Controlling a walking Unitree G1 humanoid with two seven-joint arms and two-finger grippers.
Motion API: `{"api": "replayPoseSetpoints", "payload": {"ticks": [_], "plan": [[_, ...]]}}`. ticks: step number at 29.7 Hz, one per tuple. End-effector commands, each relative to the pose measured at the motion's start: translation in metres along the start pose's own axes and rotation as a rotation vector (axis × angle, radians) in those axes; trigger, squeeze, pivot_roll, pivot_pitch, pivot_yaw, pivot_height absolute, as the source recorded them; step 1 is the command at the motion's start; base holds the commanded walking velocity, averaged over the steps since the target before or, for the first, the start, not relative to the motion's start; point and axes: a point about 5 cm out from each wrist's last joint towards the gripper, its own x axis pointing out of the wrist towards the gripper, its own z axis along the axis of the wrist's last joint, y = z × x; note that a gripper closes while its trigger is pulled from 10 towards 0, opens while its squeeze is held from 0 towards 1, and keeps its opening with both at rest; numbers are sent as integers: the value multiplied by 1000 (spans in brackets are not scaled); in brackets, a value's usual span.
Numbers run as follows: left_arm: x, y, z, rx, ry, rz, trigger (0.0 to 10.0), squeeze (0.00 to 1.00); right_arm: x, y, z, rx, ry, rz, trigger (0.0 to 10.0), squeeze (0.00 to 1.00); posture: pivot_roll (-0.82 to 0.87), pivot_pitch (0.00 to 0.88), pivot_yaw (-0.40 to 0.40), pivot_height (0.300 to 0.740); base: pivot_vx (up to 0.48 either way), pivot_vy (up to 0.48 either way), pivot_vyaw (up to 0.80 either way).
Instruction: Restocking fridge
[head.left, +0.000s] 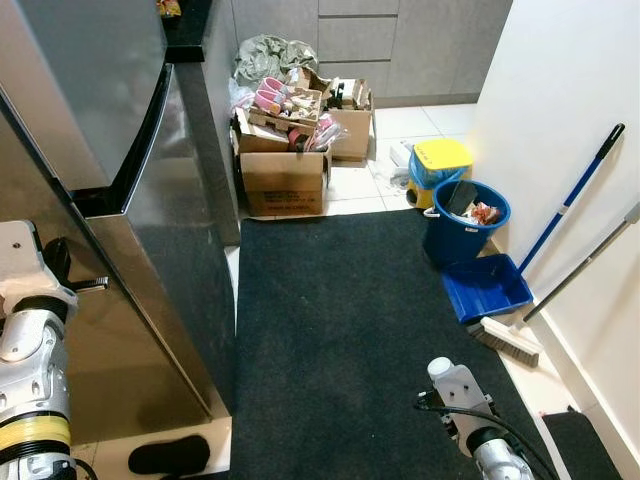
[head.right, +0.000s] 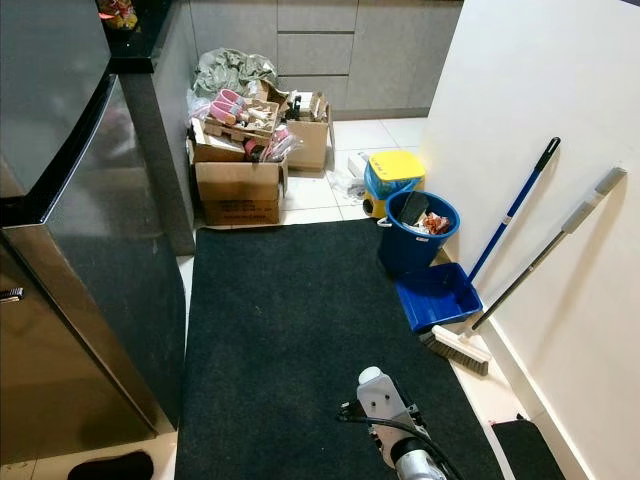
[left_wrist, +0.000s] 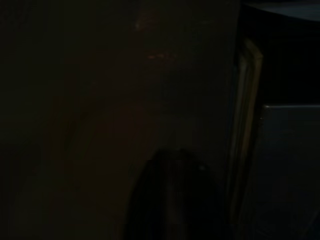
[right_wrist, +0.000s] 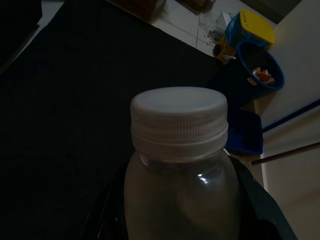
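The tall steel fridge (head.left: 150, 200) stands on my left with its doors shut. My left arm (head.left: 30, 330) is raised close in front of the lower door; the left wrist view is nearly black, with only a faint door edge (left_wrist: 247, 125) to make out. My right arm (head.left: 465, 410) hangs low over the dark mat. In the right wrist view, my right gripper (right_wrist: 182, 212) is shut on a clear bottle (right_wrist: 177, 195) with a white screw cap (right_wrist: 178, 122), one black finger (right_wrist: 260, 205) on each side of it.
A dark mat (head.left: 350, 330) covers the floor ahead. Open cardboard boxes (head.left: 285, 150) of clutter stand at its far end. On the right by the wall are a blue bucket (head.left: 465, 220), a yellow-lidded tub (head.left: 440, 165), a blue dustpan (head.left: 485, 285) and broom (head.left: 560, 270). A black slipper (head.left: 170, 455) lies near my feet.
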Motion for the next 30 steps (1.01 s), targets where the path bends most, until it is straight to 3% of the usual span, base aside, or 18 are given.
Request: {"api": "replayPoseSetpoints", "payload": {"ticks": [1,13,14,22,23,25,26,27,28,30], "plan": [[3,-14,-1,-15,-7,-47,10000,1000,2,-3,5,-1,-31,-12,10000,0,42,13,-35,740,0,0,0],[7,-24,1,-29,-20,-81,10000,1000,2,-3,5,2,-28,-14,10000,0,39,13,-34,740,0,0,0],[7,-25,1,-28,-22,-86,10000,0,2,-3,5,2,-28,-14,10000,0,39,13,-33,740,0,0,0],[9,-25,3,-19,-32,-78,10000,0,2,-2,5,4,-27,-14,10000,0,39,14,-31,740,0,0,0],[9,-24,4,-19,-35,-74,7020,0,1,-2,5,4,-27,-14,10000,0,39,13,-31,740,0,0,0],[9,-24,4,-19,-37,-71,7020,0,1,-2,5,4,-27,-14,10000,0,39,13,-31,740,0,0,0],[10,-23,5,-22,-43,-62,1882,0,1,-2,5,5,-27,-14,10000,0,39,14,-30,740,0,0,0],[10,-23,5,-22,-43,-62,1882,0,1,-2,5,5,-27,-14,10000,0,39,14,-30,740,0,0,0],[11,-23,6,-23,-51,-53,0,0,1,-2,5,6,-27,-14,10000,0,40,13,-31,740,0,0,0],[12,-23,8,-26,-58,-55,0,0,1,-2,5,6,-27,-14,10000,0,39,13,-30,740,0,0,0]]}}
